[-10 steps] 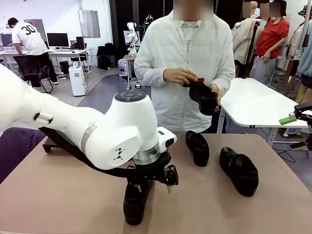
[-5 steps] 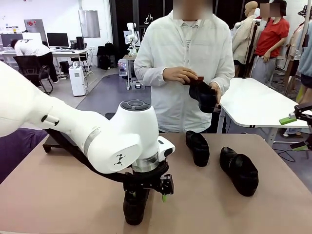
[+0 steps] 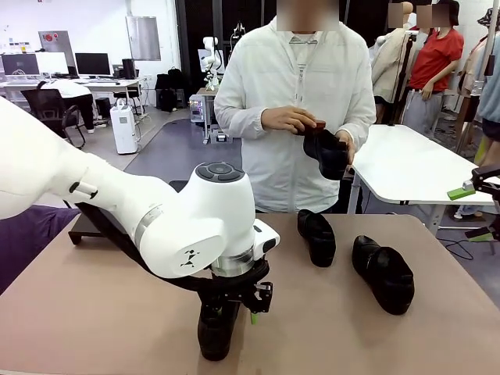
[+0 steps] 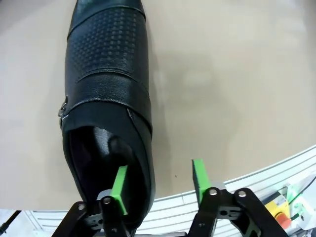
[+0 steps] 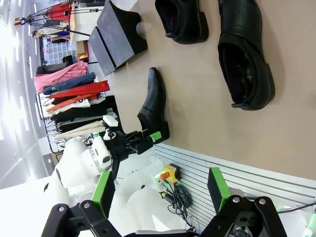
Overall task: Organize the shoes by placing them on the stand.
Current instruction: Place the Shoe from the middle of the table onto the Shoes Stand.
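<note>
Tan table (image 3: 78, 312), white table (image 3: 414, 168) beyond it, monitor (image 3: 92, 62) on a far desk (image 3: 109, 81)

left gripper (image 4: 159, 170): low, jaws apart | right gripper (image 5: 160, 177): raised, jaws apart

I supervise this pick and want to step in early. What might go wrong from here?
The left pincer straddles only one side wall of the dress shoe at its heel, so the toe may droop or slip on lifting. It lies close to the table edge; a nudge might push it off.
</note>
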Robot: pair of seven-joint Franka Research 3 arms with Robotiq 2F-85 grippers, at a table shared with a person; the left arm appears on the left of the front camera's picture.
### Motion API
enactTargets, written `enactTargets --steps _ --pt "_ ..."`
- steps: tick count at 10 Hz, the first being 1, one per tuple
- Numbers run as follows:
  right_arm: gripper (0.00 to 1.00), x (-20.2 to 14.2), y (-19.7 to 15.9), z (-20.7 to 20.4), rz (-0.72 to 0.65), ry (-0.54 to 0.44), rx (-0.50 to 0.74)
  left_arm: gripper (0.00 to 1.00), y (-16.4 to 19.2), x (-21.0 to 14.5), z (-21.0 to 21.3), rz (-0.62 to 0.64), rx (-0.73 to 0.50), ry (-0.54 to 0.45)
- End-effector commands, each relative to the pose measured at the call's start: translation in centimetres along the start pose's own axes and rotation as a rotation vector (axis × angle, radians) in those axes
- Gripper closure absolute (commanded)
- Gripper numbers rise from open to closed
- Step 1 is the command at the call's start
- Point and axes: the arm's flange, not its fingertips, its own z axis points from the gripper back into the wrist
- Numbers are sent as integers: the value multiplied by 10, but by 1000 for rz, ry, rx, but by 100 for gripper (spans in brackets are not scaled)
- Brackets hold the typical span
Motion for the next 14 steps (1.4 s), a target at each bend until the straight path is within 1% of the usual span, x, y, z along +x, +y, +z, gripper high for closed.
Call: enactTargets --steps 1,7,10,11,12,13,14 --pt "0 0 2 3 -8 6 -6 100 -6 2 -5 16 28 -14" --pt "0 0 2 3 -8 6 -6 100 -12 2 -7 6 46 -10" --pt "0 0 2 3 -8 6 -6 100 -9 3 5 15 45 -27" --pt "0 0 2 3 -8 6 -6 100 -3 3 21 20 33 -38" --pt "0 0 2 3 -8 6 -6 100 6 0 53 5 33 -57" --pt "0 0 2 3 -8 6 -6 100 26 -7 93 -69 24 -38" --pt "0 0 2 3 -8 6 -6 100 61 -13 125 -115 81 -37"
